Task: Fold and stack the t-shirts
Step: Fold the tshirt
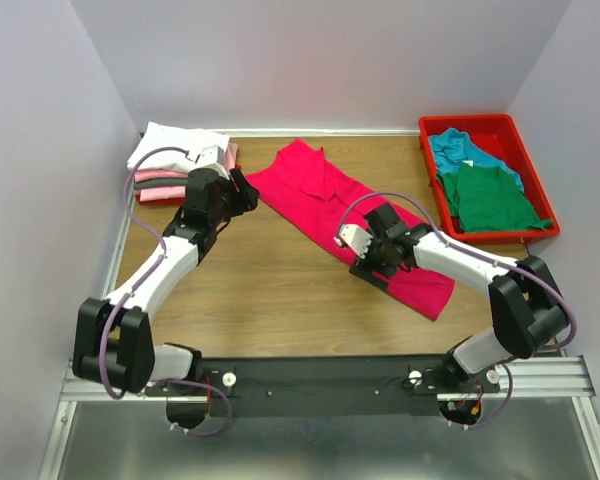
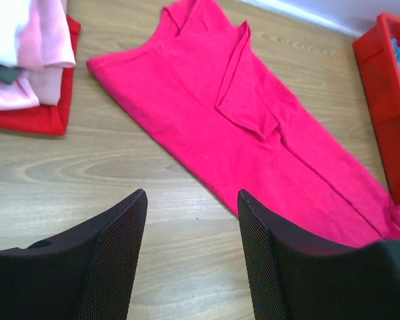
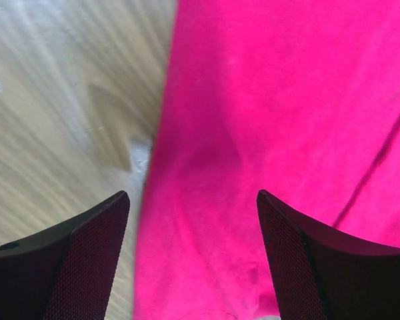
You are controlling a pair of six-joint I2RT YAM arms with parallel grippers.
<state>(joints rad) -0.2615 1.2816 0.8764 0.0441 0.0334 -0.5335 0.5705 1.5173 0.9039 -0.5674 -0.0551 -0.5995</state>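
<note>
Noted right hand point(image 3: 192, 200) spread wide, holding nothing, over long edge of crimson-pink t-shirt point(image 3: 287, 100); cloth beneath and between its fingers. Logged left hand point(image 2: 192, 195) part open and empty above bare tabletop point(image 2: 87, 167), with same t-shirt flat ahead and to its right, folded stack point(image 2: 27, 60) ahead-left.

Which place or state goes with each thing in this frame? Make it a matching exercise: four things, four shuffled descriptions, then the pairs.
Things
1. bright crimson-pink cloth t-shirt
2. green cloth t-shirt
3. white folded cloth t-shirt
4. right gripper

Places or states
A. on top of the pile of folded shirts, far left
B. open, over crimson-pink cloth
C. laid out in the middle of the wooden table
D. in the red plastic tray

Pairs: 1-C, 2-D, 3-A, 4-B
</note>
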